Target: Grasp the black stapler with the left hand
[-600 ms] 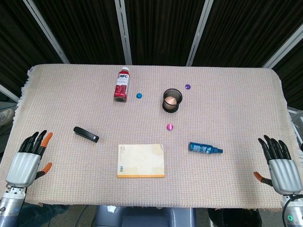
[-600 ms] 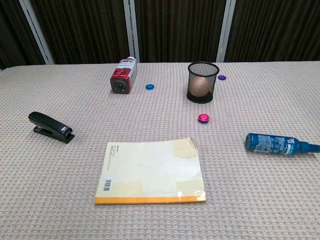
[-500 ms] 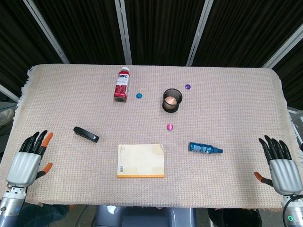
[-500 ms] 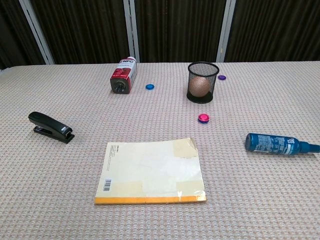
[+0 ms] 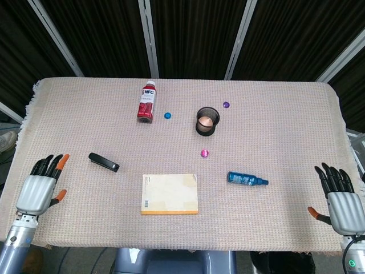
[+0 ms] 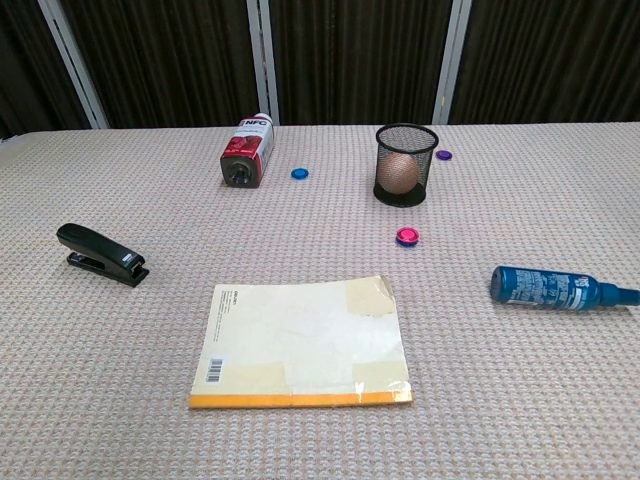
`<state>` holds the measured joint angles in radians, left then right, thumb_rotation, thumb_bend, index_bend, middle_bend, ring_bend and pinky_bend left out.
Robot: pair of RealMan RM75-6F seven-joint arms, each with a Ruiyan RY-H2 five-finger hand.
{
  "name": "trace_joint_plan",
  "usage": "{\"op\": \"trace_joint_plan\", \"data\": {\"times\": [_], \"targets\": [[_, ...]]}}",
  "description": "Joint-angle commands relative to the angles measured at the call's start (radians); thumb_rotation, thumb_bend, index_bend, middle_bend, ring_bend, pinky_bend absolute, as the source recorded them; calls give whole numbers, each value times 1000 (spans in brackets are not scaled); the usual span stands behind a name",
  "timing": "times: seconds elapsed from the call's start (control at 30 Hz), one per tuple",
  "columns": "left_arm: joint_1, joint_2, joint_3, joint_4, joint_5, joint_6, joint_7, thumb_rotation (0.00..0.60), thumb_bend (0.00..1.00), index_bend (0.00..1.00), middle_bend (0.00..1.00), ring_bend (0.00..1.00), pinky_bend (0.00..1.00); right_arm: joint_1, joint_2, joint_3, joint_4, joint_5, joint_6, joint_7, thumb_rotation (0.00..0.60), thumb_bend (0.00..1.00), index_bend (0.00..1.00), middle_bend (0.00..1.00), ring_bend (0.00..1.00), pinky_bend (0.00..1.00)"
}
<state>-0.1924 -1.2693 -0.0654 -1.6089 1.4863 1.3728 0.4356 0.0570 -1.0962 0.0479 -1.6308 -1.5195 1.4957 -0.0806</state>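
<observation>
A red juice bottle with a white cap (image 5: 147, 103) lies on its side toward the far part of the beige woven-cloth counter (image 5: 285, 131), and the white letters "NFC" can be read on its label; the smaller print below is too fine to make out. In the chest view the same bottle (image 6: 246, 151) points its base at the camera. A thin paperback book with a cream cover and an orange lower edge (image 5: 170, 193) lies flat near the front, with a barcode sticker at its lower left corner; its other writing is too small to read. A blue spray bottle lying on its side (image 5: 246, 179) rests to the right of the book, its printing illegible.

A black wire-mesh pen cup (image 5: 207, 120) stands upright near the middle and holds a tan rounded object (image 6: 398, 170). Three small round discs lie around it: a blue one (image 5: 167, 115), a purple one (image 5: 226, 105) and a magenta one (image 5: 204, 153).

The black stapler (image 5: 104, 162) lies closed on the cloth on the left side, left of the book. The left hand (image 5: 40, 190) sits at the front left edge, apart from the stapler, fingers spread and holding nothing. The right hand (image 5: 339, 203) rests at the front right edge, fingers likewise spread and empty.
</observation>
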Motion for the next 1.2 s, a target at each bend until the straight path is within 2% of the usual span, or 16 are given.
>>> {"op": "trace_joint_plan", "data": {"times": [0.03, 0.2, 0.37, 0.57, 0.7, 0.97, 1.13, 1.2], "targets": [[-48, -38, -37, 69, -59, -65, 48, 600, 253, 84, 124, 89, 156, 1, 1, 2, 0, 2, -2, 2, 600, 74, 0, 0, 0, 0], [-137, -97, -74, 179, -118, -196, 18, 600, 261, 92, 128, 90, 161, 10, -1, 6, 1, 7, -17, 7, 600, 74, 0, 0, 0, 0], [-197, -131, -81, 240, -154, -294, 7, 600, 262, 110, 133, 97, 159, 24, -4, 22, 7, 31, -37, 9, 600, 74, 0, 0, 0, 0], [-245, -181, -86, 321, -172, -339, 10, 600, 271, 117, 146, 106, 158, 39, -8, 36, 13, 68, -66, -1, 600, 75, 0, 0, 0, 0], [-274, -220, -81, 370, -151, -354, -43, 600, 274, 137, 190, 135, 159, 36, -11, 32, 10, 61, -59, -10, 600, 74, 0, 0, 0, 0], [-313, -266, -72, 421, -141, -374, -69, 600, 277, 177, 222, 157, 156, 33, -7, 30, 10, 53, -48, 0, 600, 74, 0, 0, 0, 0], [-333, -285, -75, 438, -147, -384, -79, 600, 295, 263, 289, 211, 177, 31, -3, 30, 10, 50, -42, 8, 600, 74, 0, 0, 0, 0], [-339, -293, -74, 448, -140, -378, -85, 600, 309, 346, 360, 264, 208, 30, -3, 29, 10, 48, -41, 11, 600, 74, 0, 0, 0, 0]]}}
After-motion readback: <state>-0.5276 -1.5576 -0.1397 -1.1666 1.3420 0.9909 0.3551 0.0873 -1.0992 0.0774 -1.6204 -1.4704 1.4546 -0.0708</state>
